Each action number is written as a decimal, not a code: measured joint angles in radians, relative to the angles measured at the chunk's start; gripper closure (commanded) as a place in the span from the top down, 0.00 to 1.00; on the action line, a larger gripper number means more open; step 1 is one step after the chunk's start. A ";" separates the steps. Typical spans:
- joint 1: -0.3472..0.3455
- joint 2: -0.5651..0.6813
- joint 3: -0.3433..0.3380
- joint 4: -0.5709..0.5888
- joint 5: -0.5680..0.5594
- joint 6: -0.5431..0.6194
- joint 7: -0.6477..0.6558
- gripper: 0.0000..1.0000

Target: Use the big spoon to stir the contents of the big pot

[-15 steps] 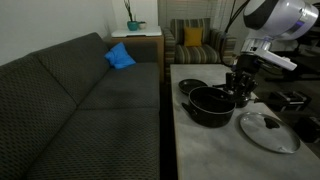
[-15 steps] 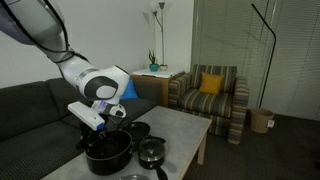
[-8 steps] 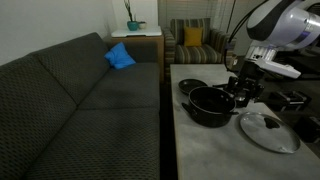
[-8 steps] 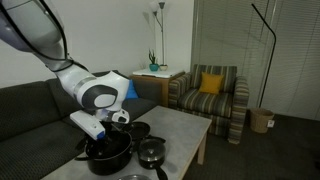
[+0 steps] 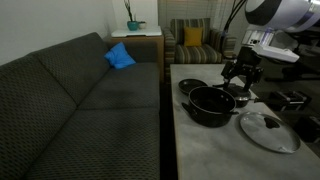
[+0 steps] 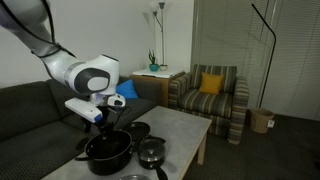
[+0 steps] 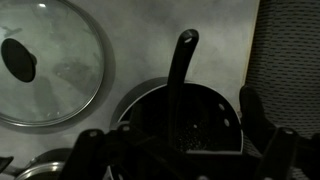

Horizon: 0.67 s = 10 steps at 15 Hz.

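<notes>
The big pot (image 5: 210,104) sits on the table (image 5: 200,150), spoon (image 7: 178,85) leaning inside; the gripper (image 5: 240,80) hovers above, jaws wide, empty. The spoon looks stiff and light; grasp its handle mid-length

The big pot (image 5: 210,105) sits on the table, the black big spoon (image 7: 180,80) leaning inside it.

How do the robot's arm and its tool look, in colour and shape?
In both exterior views the arm is white and glossy, made of thick rounded segments with dark grey joint bands. The tool at its end is black and angular; in the wrist view its dark fingers look blocky.
</notes>
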 measured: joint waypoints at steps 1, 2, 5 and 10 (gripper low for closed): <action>0.011 -0.034 -0.008 -0.023 -0.026 -0.001 0.013 1.00; 0.022 -0.070 -0.018 -0.047 -0.050 -0.001 0.026 1.00; 0.046 -0.170 -0.034 -0.116 -0.097 -0.001 0.043 1.00; 0.052 -0.285 -0.036 -0.202 -0.122 0.000 0.043 1.00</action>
